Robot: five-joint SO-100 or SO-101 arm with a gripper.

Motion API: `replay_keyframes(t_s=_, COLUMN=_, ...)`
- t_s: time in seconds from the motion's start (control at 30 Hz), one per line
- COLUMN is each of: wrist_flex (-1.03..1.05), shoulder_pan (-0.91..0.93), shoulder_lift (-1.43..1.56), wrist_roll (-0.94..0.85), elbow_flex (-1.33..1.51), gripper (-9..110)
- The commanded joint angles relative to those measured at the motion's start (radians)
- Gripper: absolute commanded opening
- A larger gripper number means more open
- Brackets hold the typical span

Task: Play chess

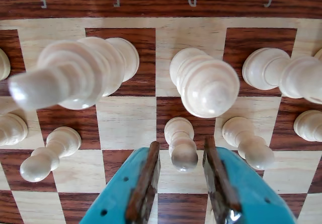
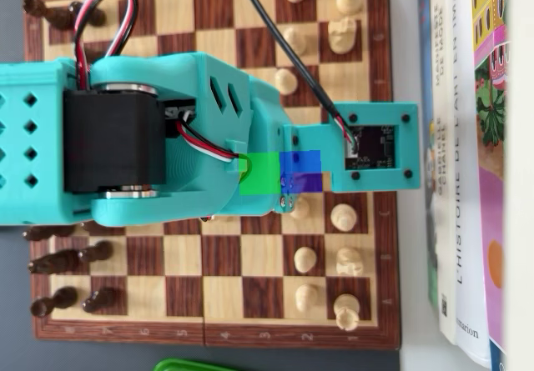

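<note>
In the wrist view a white pawn [image 1: 180,143] stands on the wooden chessboard [image 1: 126,121] in the D file. My teal gripper [image 1: 181,151] is open, with one brown-padded jaw on each side of the pawn's head and a small gap on both sides. Behind the pawn stand tall white pieces: one on D [image 1: 206,83], one on E [image 1: 75,75] and one on C [image 1: 282,73]. In the overhead view the arm [image 2: 158,146] covers the middle of the board [image 2: 221,258] and hides the gripper and this pawn.
Other white pawns stand left [image 1: 50,153] and right [image 1: 249,141] of the gripper. In the overhead view white pieces [image 2: 344,216] line the right side and dark pieces [image 2: 62,260] the left. Books [image 2: 467,162] lie right of the board. A green object [image 2: 192,364] sits at the bottom edge.
</note>
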Motion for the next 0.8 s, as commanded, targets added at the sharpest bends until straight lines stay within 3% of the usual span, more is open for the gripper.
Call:
replay_keyframes(t_s=0.0, wrist_flex=-0.025, shoulder_pan=0.011, shoulder_lift=0.009, wrist_roll=0.003, elbow_flex=-0.043, gripper=13)
replay_keyframes(t_s=0.77, wrist_flex=-0.011, shoulder_pan=0.012, shoulder_lift=0.011, wrist_roll=-0.002, elbow_flex=-0.025, gripper=13)
